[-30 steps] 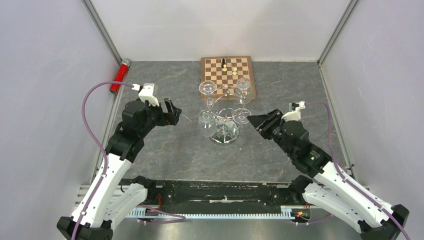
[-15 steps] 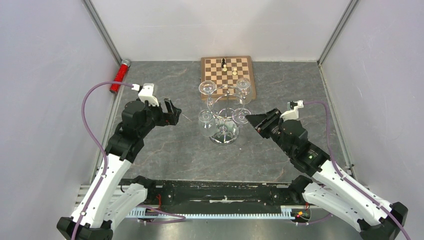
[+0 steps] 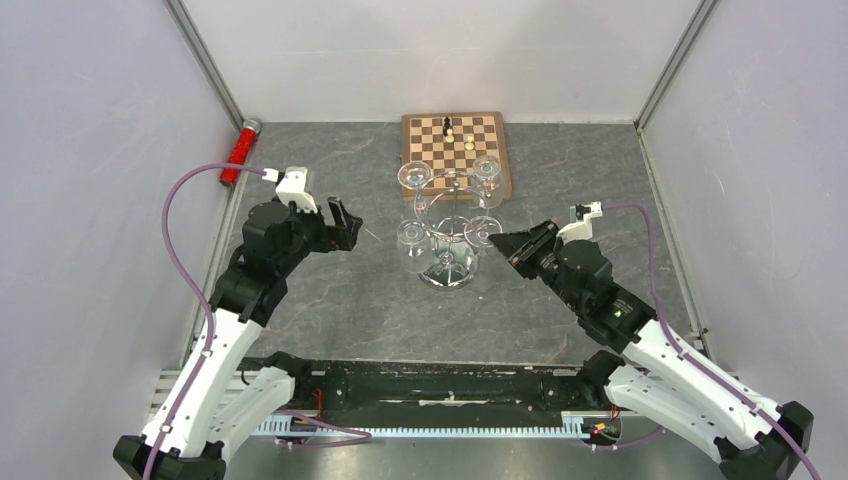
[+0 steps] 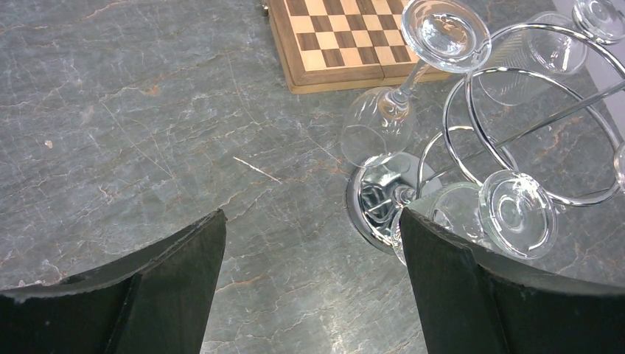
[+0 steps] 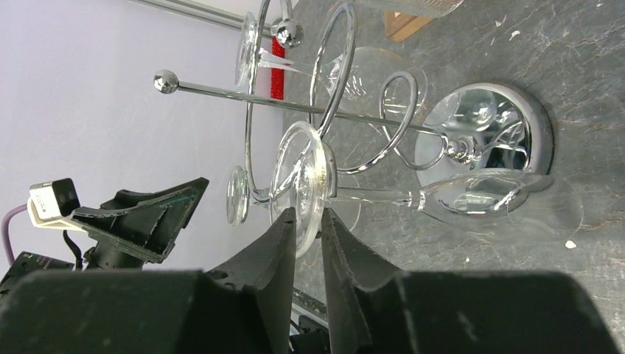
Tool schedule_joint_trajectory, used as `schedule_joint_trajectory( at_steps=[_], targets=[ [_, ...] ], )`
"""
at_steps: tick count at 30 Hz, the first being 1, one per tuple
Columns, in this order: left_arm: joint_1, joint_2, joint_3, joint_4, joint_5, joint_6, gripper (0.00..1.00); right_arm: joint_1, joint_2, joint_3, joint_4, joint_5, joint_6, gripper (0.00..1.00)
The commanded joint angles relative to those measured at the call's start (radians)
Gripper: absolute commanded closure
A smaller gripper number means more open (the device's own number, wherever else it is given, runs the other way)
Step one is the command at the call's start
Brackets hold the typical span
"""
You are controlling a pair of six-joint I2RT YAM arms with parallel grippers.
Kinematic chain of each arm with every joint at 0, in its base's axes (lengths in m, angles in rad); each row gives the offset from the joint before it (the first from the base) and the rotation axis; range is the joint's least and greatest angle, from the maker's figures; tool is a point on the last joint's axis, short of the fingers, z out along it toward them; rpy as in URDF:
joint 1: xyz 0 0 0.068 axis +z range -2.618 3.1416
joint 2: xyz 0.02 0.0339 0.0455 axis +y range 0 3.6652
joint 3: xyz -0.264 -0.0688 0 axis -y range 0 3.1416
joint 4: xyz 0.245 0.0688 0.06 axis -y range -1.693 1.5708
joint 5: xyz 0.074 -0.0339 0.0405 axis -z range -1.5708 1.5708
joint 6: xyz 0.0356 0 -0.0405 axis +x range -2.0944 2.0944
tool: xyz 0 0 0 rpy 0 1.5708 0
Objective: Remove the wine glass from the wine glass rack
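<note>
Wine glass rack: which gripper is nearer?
Right. The right gripper is at the wine glass rack, jaws straddling a wine glass foot; the left gripper sits apart, off its left side.

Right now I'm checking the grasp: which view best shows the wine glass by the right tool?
Right wrist: the wine glass lies close up, foot between fingers of the right tool. Top external shows it small, beside the tool. Left wrist catches at most an edge sliver.

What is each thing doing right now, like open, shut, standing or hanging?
left gripper: open, empty.
wine glass rack: standing upright.
right gripper: jaws narrow around the wine glass foot, grip unclear.
wine glass: hanging upside down on the rack.
three other glasses: hanging likewise.
chessboard: lying flat, pieces upright.
</note>
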Motion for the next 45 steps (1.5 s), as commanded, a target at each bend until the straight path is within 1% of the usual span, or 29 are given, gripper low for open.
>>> schedule_joint_trajectory(
  at_steps=[1, 4, 8, 10, 11, 12, 29, 45],
  targets=[
    [0.005, -0.013, -0.001, 0.032, -0.003, -0.051, 0.07, 0.004, -0.010, -0.005, 0.048, 0.009, 0.010, 0.79],
    [0.004, -0.012, -0.001, 0.032, -0.003, -0.050, 0.07, 0.004, -0.014, -0.005, 0.046, 0.014, 0.011, 0.82],
    [0.004, -0.011, -0.001, 0.031, -0.004, -0.051, 0.07, 0.004, -0.017, -0.003, 0.046, 0.020, 0.010, 0.90],
    [0.004, -0.011, -0.001, 0.030, -0.004, -0.051, 0.07, 0.004, -0.018, -0.002, 0.045, 0.024, 0.010, 0.95],
    [0.004, -0.009, -0.001, 0.030, -0.004, -0.051, 0.07, 0.004, -0.020, 0.000, 0.045, 0.027, 0.009, 0.99],
    [0.004, -0.010, -0.001, 0.031, -0.004, -0.051, 0.07, 0.003, -0.020, 0.002, 0.042, 0.031, 0.009, 1.00],
    [0.004, -0.009, -0.001, 0.031, -0.008, -0.049, 0.07, 0.004, -0.029, 0.055, 0.044, 0.027, -0.011, 1.00],
    [0.004, -0.004, -0.001, 0.029, -0.009, -0.049, 0.07, 0.004, -0.074, 0.061, 0.034, 0.021, -0.008, 1.00]
  ],
)
